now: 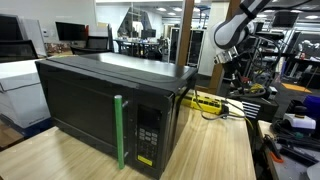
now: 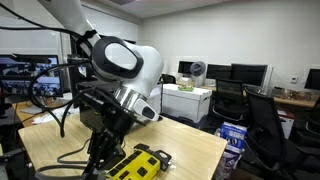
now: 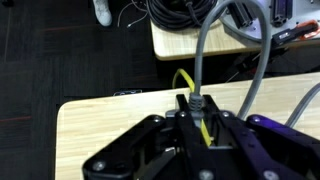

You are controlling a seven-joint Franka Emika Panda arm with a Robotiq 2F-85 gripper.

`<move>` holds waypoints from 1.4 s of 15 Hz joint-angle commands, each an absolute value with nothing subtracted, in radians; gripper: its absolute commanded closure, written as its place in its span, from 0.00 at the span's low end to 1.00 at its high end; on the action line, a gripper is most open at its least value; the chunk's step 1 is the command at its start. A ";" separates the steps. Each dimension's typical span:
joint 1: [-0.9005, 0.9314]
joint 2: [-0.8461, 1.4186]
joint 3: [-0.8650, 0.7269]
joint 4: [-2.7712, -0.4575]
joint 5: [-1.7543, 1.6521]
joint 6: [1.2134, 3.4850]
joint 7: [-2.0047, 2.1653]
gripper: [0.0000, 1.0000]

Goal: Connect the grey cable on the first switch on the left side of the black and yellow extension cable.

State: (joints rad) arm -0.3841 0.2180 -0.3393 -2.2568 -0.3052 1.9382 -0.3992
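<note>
In the wrist view my gripper [image 3: 195, 112] is shut on the grey plug [image 3: 196, 101] of the grey cable [image 3: 200, 50], which rises and curves away to the upper right. A thin yellow piece [image 3: 184, 79] shows just behind the fingers; I cannot tell what it is. The black and yellow extension cable [image 1: 207, 101] lies flat on the wooden table behind the microwave and also shows in an exterior view [image 2: 138, 166]. My gripper [image 1: 233, 72] hangs above and right of it; in an exterior view [image 2: 100, 160] it is low, just left of the strip.
A big black microwave [image 1: 100, 95] with a green handle [image 1: 119, 130] fills the table's middle. The table edge [image 3: 100, 105] is near, with dark floor beyond. A second desk [image 3: 175, 42] carries a coil of black cables [image 3: 180, 12]. Office chairs [image 2: 265, 125] stand nearby.
</note>
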 commanded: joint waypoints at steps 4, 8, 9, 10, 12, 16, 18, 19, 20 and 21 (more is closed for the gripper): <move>-0.390 0.351 -0.318 -2.058 -0.390 1.725 -0.525 0.94; -0.401 0.473 -0.291 -1.889 -0.435 1.612 -0.666 0.94; -0.401 0.501 -0.285 -1.852 -0.451 1.590 -0.690 0.94; -0.402 0.531 -0.276 -1.814 -0.467 1.569 -0.721 0.94; -0.400 0.584 -0.260 -1.753 -0.505 1.531 -0.785 0.94; -0.384 0.678 -0.236 -1.663 -0.577 1.452 -0.869 0.94; -0.378 0.702 -0.233 -1.643 -0.580 1.414 -0.850 0.94; -0.377 0.716 -0.230 -1.630 -0.583 1.391 -0.846 0.94; -0.375 0.722 -0.229 -1.625 -0.573 1.370 -0.827 0.94; -0.373 0.736 -0.225 -1.611 -0.568 1.336 -0.822 0.94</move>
State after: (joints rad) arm -0.3753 0.7095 -0.2318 -1.6481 -0.5585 1.4112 -0.8271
